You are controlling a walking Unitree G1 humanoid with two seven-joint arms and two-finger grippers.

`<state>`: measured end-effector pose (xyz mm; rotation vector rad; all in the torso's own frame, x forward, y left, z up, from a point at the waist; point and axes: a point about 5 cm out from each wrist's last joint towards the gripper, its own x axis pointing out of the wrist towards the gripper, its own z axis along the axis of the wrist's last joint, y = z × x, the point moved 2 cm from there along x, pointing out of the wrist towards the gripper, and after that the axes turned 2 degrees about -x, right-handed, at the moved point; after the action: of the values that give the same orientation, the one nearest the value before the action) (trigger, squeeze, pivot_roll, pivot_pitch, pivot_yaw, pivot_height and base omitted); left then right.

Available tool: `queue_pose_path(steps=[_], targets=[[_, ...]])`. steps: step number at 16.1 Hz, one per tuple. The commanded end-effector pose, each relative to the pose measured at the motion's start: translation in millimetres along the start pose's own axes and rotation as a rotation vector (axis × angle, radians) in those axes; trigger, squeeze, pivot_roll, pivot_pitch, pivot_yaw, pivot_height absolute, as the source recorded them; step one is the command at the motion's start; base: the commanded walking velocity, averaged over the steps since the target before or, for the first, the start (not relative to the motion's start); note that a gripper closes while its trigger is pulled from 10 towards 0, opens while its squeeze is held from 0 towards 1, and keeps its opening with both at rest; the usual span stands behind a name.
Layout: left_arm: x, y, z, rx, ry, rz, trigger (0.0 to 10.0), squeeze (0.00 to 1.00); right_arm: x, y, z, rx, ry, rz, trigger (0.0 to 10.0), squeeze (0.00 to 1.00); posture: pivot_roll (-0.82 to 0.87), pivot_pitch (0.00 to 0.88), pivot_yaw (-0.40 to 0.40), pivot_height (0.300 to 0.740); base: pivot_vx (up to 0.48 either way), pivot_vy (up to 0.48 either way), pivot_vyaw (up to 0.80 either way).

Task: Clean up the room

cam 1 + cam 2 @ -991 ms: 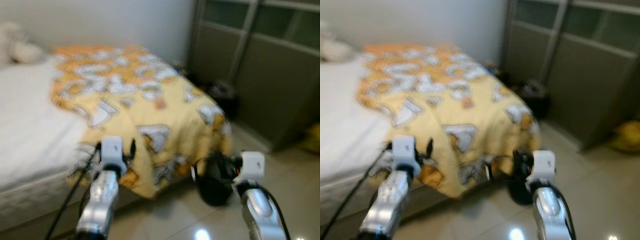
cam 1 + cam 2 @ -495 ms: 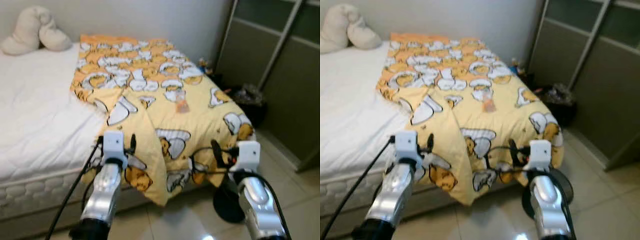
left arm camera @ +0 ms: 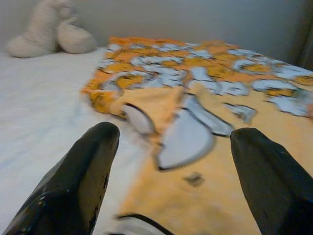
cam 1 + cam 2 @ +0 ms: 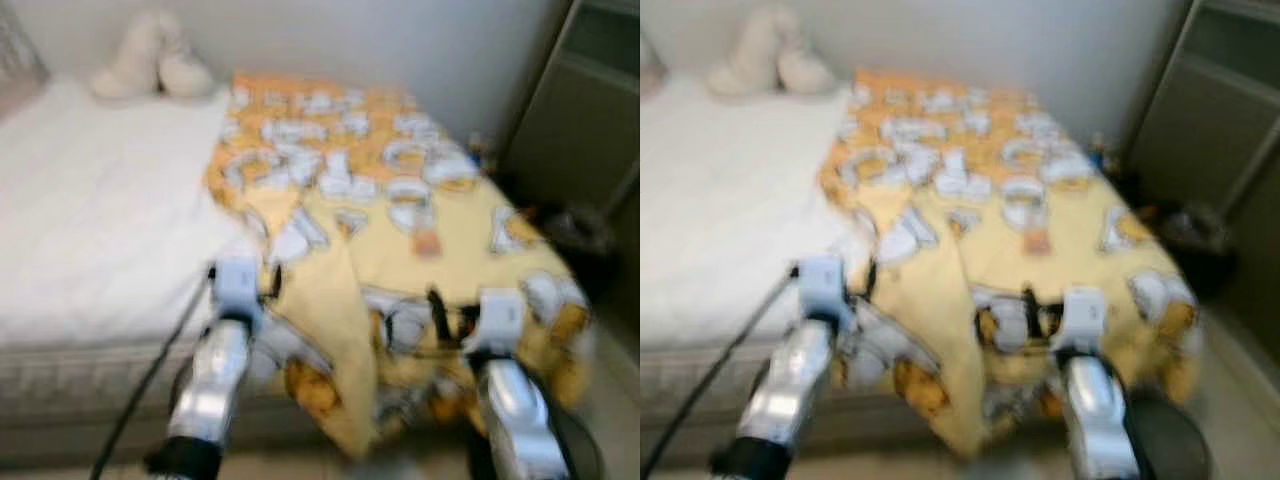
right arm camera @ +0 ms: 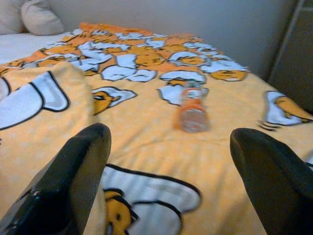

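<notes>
A yellow cartoon-print blanket (image 4: 400,200) lies rumpled over the right half of a white bed (image 4: 100,220), one edge folded back. On the blanket lies a small clear bottle with an orange label (image 5: 192,110), also seen as the bottle (image 4: 427,243) in the blurred left eye view. My left gripper (image 3: 171,147) is open, held over the blanket's folded edge by the bare mattress. My right gripper (image 5: 171,147) is open too, low over the blanket, short of the bottle. Both arms reach forward at the bed's foot, left gripper (image 4: 262,288) and right gripper (image 4: 440,312).
A cream plush or pillow (image 4: 155,60) rests at the bed's head by the wall. Dark wardrobe doors (image 4: 590,100) stand to the right, with dark clutter (image 4: 1195,230) at their base. A black round object (image 4: 1165,440) sits on the floor by my right arm.
The view has swung left and closer to the bed, and is blurred again. Both arms hold the same forward pose with fingers apart.
</notes>
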<state>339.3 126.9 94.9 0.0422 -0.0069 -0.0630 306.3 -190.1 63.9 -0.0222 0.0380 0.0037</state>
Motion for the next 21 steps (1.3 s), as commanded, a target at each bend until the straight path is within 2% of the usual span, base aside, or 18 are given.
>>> queue_pose_path(steps=[1, 4, 5, 6, 8, 12, 14, 15, 16, 18, 19, 20, 21], targets=[[2.0, -14.1, 4, -0.008, -0.015, -0.044, 10.0, 0.0, -2.7, -13.6, 0, -0.014, 0.0, -0.039, 10.0, 0.06, 0.08, 0.0, -0.025, 0.74, 0.45, 0.0, 0.47], [2.9, -17.5, 5, -0.048, -0.02, -0.071, 10.0, 0.0, -2.4, -13.6, -2, -0.016, 0.01, -0.046, 10.0, 0.04, 0.07, 0.0, -0.028, 0.74, 0.15, 0.0, 0.0], [3.2, -18.4, 7, -0.026, -0.031, -0.079, 10.0, 0.0, -2.3, -13.2, -2, -0.017, 0.009, -0.043, 10.0, 0.04, 0.07, 0.0, -0.028, 0.74, 0.0, 0.0, 0.0], [3.5, -19.4, 7, -0.009, -0.032, -0.081, 10.0, 0.0, -2.3, -12.9, -2, -0.018, 0.009, -0.042, 10.0, 0.03, 0.07, 0.0, -0.03, 0.74, 0.244, -0.409, 0.0], [4.0, -22.7, 4, -0.048, -0.019, -0.105, 10.0, 0.0, -2.1, -12.6, -2, -0.019, 0.009, -0.039, 10.0, 0.03, 0.07, 0.0, -0.031, 0.74, 0.261, -0.399, 0.0], [10.7, -25.0, 6, -0.025, -0.022, -0.123, 10.0, 0.0, 3.1, -8.7, 2, -0.02, -0.001, -0.025, 10.0, 0.03, 0.06, 0.0, -0.031, 0.74, 0.308, -0.365, 0.0], [7.7, -20.3, 0, -0.034, -0.007, -0.111, 10.0, 0.0, 0.0, -11.5, 0, -0.021, -0.001, -0.03, 10.0, 0.03, 0.06, 0.0, -0.029, 0.74, 0.311, -0.364, 0.0], [5.6, -15.6, -4, -0.064, 0.016, -0.092, 10.0, 0.0, -1.3, -13.1, 0, -0.019, -0.003, -0.038, 10.0, 0.03, 0.06, 0.0, -0.025, 0.74, 0.334, -0.341, 0.0], [2.5, -11.0, -7, -0.059, 0.022, -0.083, 10.0, 0.0, -2.3, -14.8, 0, -0.015, -0.008, -0.046, 10.0, 0.03, 0.06, 0.0, -0.023, 0.74, 0.334, -0.341, 0.0], [-2.5, -10.6, -7, 0.001, 0.003, -0.11, 10.0, 0.0, -3.8, -15.9, 0, -0.01, -0.013, -0.056, 10.0, 0.04, 0.06, 0.0, -0.018, 0.74, 0.337, -0.339, 0.0], [-1.8, -7.9, -12, -0.088, 0.046, -0.09, 10.0, 0.0, -4.4, -15.3, -1, -0.011, -0.01, -0.055, 10.0, 0.03, 0.06, 0.0, -0.021, 0.74, 0.382, -0.285, 0.0], [0.1, -1.1, -15, -0.055, 0.061, -0.048, 10.0, 0.0, -4.9, -13.4, -3, -0.013, -0.002, -0.048, 10.0, 0.04, 0.06, 0.0, -0.023, 0.74, 0.461, 0.0, 0.0], [2.0, 1.5, -8, -0.048, 0.021, -0.051, 10.0, 0.0, -5.0, -11.7, -4, -0.015, 0.004, -0.042, 10.0, 0.03, 0.06, 0.0, -0.023, 0.74, 0.0, 0.0, 0.0]])
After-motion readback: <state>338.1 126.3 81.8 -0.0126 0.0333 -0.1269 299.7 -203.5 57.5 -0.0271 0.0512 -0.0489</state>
